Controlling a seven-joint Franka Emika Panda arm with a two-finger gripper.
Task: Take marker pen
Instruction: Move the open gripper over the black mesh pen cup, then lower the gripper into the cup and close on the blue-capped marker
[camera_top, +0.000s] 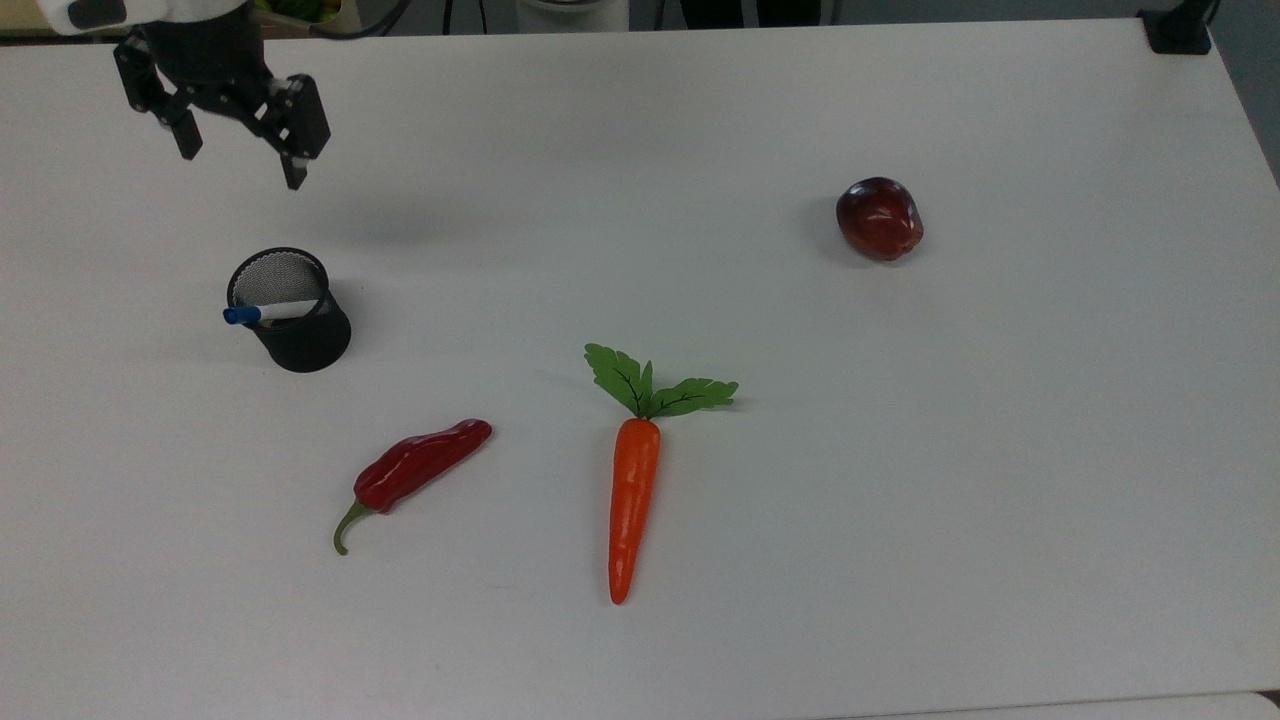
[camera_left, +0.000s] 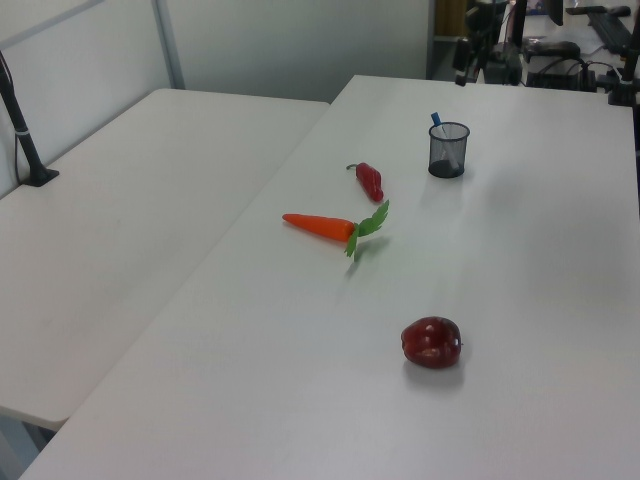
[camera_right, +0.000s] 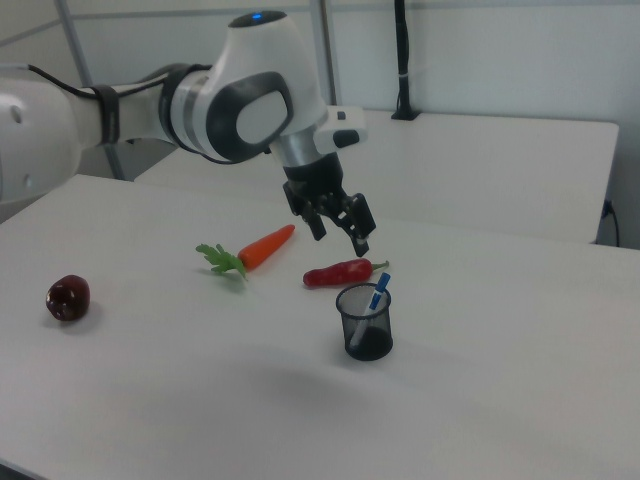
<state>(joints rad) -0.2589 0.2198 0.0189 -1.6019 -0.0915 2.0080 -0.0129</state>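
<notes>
The marker pen (camera_top: 275, 312) has a white barrel and a blue cap, and it leans inside a black mesh cup (camera_top: 300, 345) on the top view's left, cap end over the rim. The right view has the marker pen (camera_right: 378, 292) sticking up out of the cup (camera_right: 365, 330). My gripper (camera_top: 241, 160) hangs open in the air with nothing between its fingers, beyond the cup toward the table's far edge in the top view. Seen in the right view, the gripper (camera_right: 341, 238) is above the cup and slightly to its left, apart from the marker pen.
A red chili pepper (camera_top: 420, 465) and an orange carrot (camera_top: 632, 500) with green leaves lie on the white table (camera_top: 900, 500) nearer the front. A dark red apple (camera_top: 880, 218) sits at the top view's right. A box of fruit stands past the far left edge.
</notes>
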